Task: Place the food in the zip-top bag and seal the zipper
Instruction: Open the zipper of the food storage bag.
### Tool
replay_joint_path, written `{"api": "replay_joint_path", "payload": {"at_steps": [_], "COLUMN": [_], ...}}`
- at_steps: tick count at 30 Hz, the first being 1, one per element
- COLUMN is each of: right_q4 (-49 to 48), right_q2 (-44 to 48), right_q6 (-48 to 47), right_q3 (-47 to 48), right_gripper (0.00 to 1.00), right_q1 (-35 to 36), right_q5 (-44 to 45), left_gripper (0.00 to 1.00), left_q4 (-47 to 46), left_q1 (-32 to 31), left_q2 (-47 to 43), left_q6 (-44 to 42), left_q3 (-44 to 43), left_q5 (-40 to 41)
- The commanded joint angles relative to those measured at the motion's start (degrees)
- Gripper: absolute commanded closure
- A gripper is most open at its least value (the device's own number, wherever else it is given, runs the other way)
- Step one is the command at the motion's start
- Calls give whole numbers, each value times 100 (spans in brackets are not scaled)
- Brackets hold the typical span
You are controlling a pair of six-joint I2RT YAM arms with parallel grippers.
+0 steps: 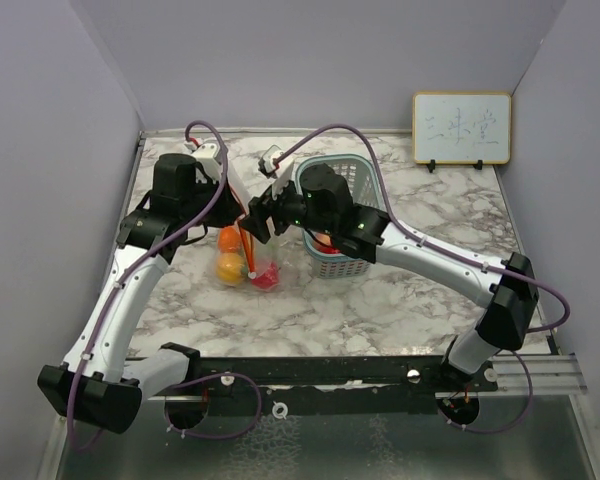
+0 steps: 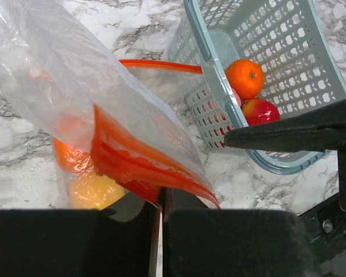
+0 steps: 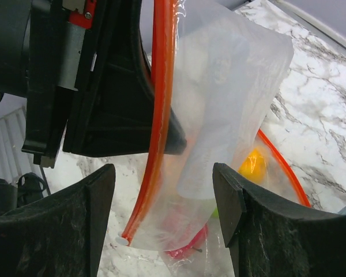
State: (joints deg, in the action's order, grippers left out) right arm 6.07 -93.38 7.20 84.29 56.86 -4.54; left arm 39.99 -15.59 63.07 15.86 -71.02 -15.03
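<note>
The zip-top bag (image 2: 63, 75) hangs from my left gripper (image 2: 160, 202), which is shut on its red-orange zipper (image 2: 132, 164). Food shows inside it: an orange fruit (image 1: 229, 238), a yellow one (image 1: 230, 267) and a red one (image 1: 266, 279) resting on the table. My right gripper (image 3: 164, 202) is open, its fingers (image 3: 98, 202) standing either side of the hanging zipper (image 3: 160, 115) and folded plastic (image 3: 225, 104) without touching them. A yellow fruit (image 3: 252, 164) and a red fruit (image 3: 187, 245) show through the bag below. An orange (image 2: 245, 78) and a red apple (image 2: 260, 111) lie in the basket.
A teal mesh basket (image 1: 365, 175) stands just right of the bag, under the right arm's wrist. A small whiteboard (image 1: 461, 128) leans on the back wall at the right. Grey walls close in the marble table on three sides.
</note>
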Motion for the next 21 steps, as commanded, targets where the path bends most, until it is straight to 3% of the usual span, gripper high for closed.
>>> {"api": "replay_joint_path", "payload": {"at_steps": [1, 9, 12, 18, 21], "right_q4": [57, 487, 500, -31, -239], "right_q2": [-213, -500, -479, -195, -8], "right_q6": [34, 42, 186, 173, 61], "right_q3": [236, 501, 443, -38, -248], "right_gripper": [33, 79, 95, 98, 98], "right_q1": [80, 90, 90, 73, -44], "right_q5": [322, 1433, 2397, 5362, 5585], "left_gripper": [100, 100, 100, 100, 100], "left_q4": [-184, 14, 190, 844, 1303], "left_q1": [15, 13, 13, 13, 13], "left_q2": [46, -78, -132, -667, -991], "left_q6": [-48, -144, -206, -415, -476], "left_q3": [-182, -381, -482, -454, -362], "left_q5": [-147, -198, -209, -415, 199]}}
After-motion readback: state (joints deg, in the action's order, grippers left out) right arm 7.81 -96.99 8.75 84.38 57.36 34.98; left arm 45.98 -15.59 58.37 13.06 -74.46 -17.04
